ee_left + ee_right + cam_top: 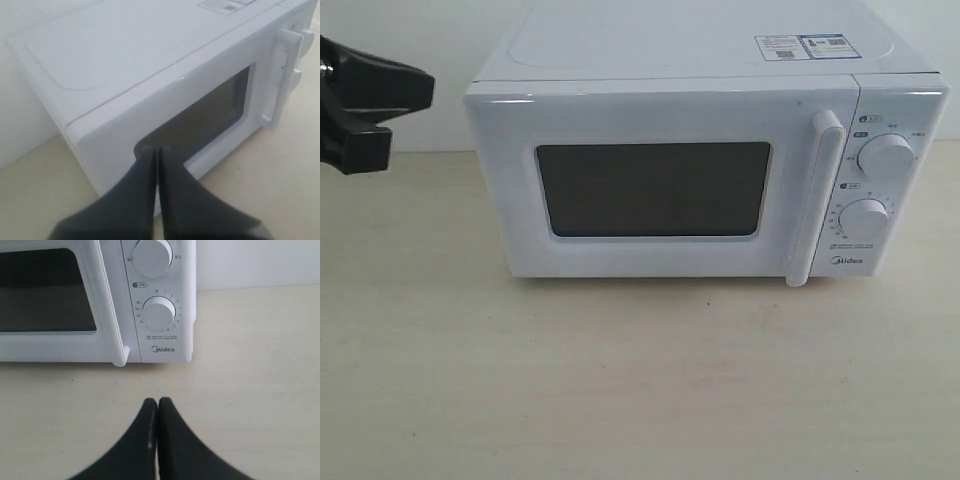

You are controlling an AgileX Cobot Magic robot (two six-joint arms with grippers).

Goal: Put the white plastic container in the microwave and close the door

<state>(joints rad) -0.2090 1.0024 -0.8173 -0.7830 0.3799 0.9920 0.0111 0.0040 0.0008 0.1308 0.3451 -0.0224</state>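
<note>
Door (655, 190) was shut, container unseen, probably inside microwave (700, 45); task looked done. Left claw (158, 151), 9 o'clock, and right claw (158, 402) pinched together, empty.

The left gripper (158, 150) has its two dark fingers (135, 195) pressed flat together with nothing between them. Its tips sit off to the left of the microwave (125, 55), near the height of its top, clear of the body. The door (165, 107) lies flush with the white body. Its vertical bar handle (286, 70) stands at the far end, with two round dials (306, 37) just beyond. Stickers (225, 5) lie on the microwave's flat top. The pale table (280, 190) carries it.
</note>
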